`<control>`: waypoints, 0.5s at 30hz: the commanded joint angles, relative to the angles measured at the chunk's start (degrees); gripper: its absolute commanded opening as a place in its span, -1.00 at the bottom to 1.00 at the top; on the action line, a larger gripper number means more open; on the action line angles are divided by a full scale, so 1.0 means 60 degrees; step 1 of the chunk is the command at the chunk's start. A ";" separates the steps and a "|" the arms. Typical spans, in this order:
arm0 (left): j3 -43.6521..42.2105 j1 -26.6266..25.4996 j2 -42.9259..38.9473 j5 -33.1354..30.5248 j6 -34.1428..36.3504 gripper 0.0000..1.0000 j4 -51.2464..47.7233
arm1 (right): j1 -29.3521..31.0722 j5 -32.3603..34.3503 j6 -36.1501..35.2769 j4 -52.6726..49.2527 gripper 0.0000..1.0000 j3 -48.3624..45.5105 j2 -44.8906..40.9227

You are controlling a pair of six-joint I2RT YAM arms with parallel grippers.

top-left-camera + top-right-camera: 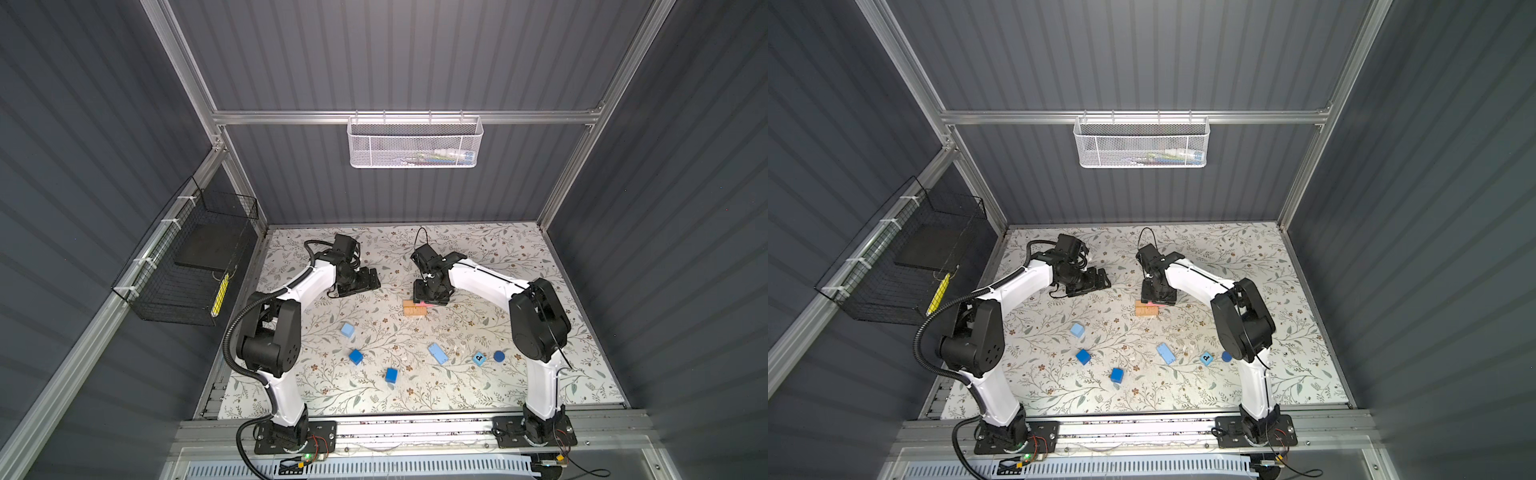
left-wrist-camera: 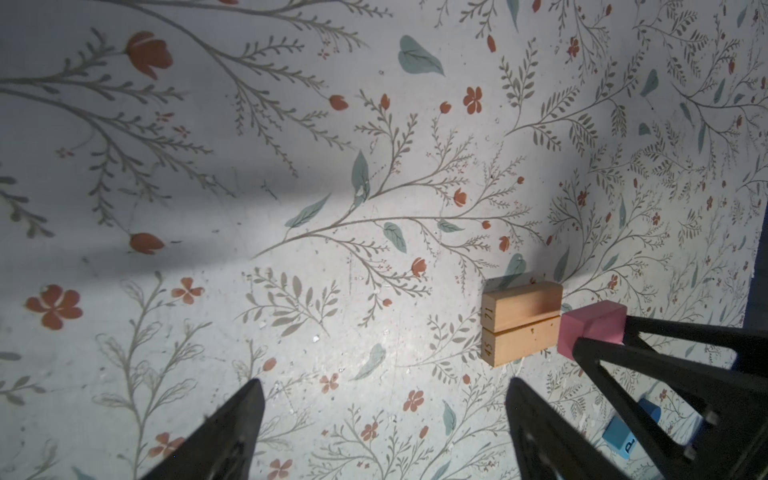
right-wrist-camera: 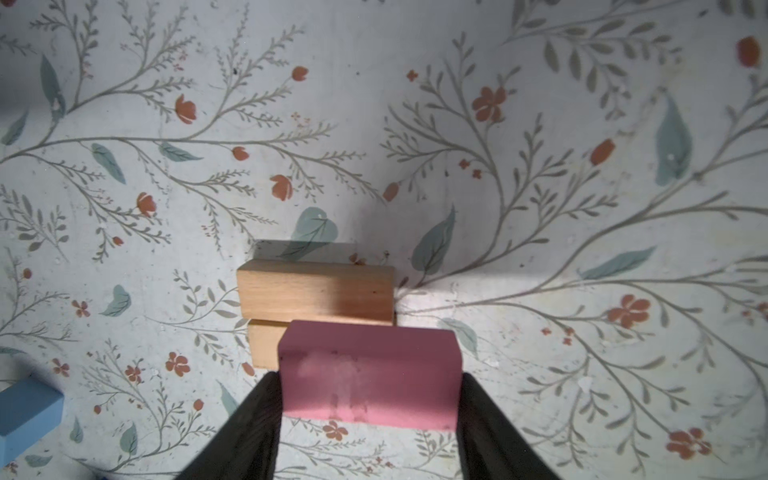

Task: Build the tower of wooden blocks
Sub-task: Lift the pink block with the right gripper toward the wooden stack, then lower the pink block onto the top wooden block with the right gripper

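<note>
Two tan bars [image 3: 316, 291] are laid side by side, touching, on the mat [image 3: 582, 208]. The pink bar [image 3: 365, 349] is clamped by its ends in the right gripper [image 3: 370, 384] and held partly over the nearer tan bar; contact between them cannot be judged. The left gripper [image 2: 384, 382] is spread wide and empty over bare mat near the bars, while blue cubes [image 1: 356, 356], a light blue bar [image 1: 437, 353] and a cylinder [image 1: 499, 356] are scattered towards the front.
</note>
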 commanded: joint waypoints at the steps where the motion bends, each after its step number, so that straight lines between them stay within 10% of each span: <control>1: -0.0168 0.0036 -0.0409 0.0124 0.0011 0.82 -0.0102 | 0.0103 -0.0151 -0.0193 -0.0316 0.11 0.0501 0.0309; 15: -0.0304 0.0080 -0.0461 0.0113 -0.0011 0.82 -0.0074 | 0.0281 -0.0430 -0.0526 -0.0472 0.11 0.1206 0.0998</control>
